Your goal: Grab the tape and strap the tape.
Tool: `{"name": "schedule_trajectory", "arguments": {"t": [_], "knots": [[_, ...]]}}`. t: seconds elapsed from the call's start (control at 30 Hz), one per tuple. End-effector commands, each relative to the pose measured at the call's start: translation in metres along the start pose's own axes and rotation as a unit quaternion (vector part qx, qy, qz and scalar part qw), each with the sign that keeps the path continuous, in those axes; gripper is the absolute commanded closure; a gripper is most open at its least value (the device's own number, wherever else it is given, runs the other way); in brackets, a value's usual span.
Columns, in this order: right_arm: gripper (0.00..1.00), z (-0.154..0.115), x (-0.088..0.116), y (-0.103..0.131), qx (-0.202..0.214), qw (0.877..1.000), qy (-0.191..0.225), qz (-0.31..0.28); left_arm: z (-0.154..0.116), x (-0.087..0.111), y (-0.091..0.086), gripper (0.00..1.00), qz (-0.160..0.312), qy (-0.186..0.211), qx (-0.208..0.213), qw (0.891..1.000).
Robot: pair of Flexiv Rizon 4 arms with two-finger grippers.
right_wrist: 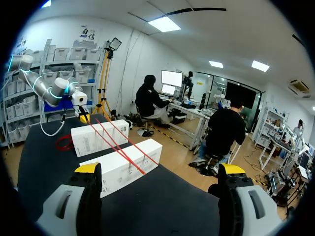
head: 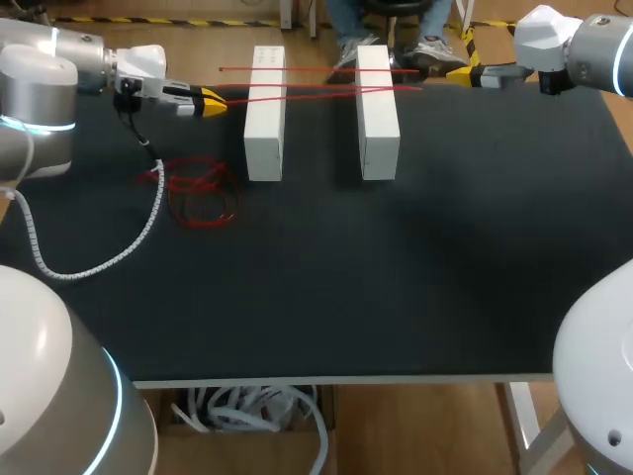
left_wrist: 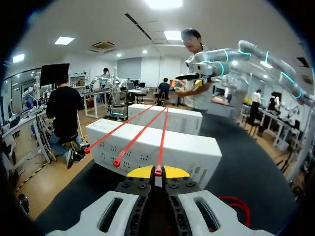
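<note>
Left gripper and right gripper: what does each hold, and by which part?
Left gripper pinches a red tape by its end; right gripper holds nothing.

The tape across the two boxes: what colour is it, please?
The tape is red, clearest in the left wrist view.

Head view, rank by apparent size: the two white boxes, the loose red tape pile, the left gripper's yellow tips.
1. Left white box and right white box: alike, tied.
2. Loose red tape pile: sprawl rivals a box, but mostly gaps, so unsure.
3. Left gripper, yellow tips: smallest.
</note>
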State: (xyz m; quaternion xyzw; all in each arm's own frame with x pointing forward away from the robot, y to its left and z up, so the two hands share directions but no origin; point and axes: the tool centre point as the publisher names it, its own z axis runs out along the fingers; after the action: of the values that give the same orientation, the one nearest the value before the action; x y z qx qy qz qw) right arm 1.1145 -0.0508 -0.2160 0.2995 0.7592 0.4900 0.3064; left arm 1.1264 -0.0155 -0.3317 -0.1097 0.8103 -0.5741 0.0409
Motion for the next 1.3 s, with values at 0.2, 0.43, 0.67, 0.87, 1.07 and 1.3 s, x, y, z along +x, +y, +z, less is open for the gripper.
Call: {"name": "schedule_trajectory", "arguments": {"t": [0.2, 0.43, 0.67, 0.87, 1.07, 1.3], "knots": [[0.00, 0.001, -0.001, 0.000, 0.002, 1.000, 0.003, 0.000, 0.001, -0.002, 0.000, 0.98, 0.004, 0.009, -0.002, 1.000], [0.00, 0.001, -0.001, 0.000, 0.002, 1.000, 0.003, 0.000, 0.000, 0.000, -0.004, 1.00, 0.011, 0.016, -0.003, 1.000], [0.00, 0.001, -0.001, 0.000, 0.002, 1.000, 0.003, 0.000, -0.003, 0.005, -0.010, 1.00, 0.027, 0.031, -0.003, 0.999], [0.00, 0.001, -0.001, 0.000, 0.002, 1.000, 0.003, 0.000, -0.010, 0.013, -0.020, 1.00, 0.042, 0.044, 0.002, 0.998], [0.00, 0.001, -0.001, 0.000, 0.002, 1.000, 0.003, 0.000, -0.018, 0.019, -0.036, 1.00, 0.043, 0.041, 0.017, 0.998], [0.00, 0.001, -0.001, 0.000, 0.002, 1.000, 0.003, 0.000, -0.026, 0.029, -0.060, 1.00, 0.062, 0.039, 0.027, 0.997]]}}
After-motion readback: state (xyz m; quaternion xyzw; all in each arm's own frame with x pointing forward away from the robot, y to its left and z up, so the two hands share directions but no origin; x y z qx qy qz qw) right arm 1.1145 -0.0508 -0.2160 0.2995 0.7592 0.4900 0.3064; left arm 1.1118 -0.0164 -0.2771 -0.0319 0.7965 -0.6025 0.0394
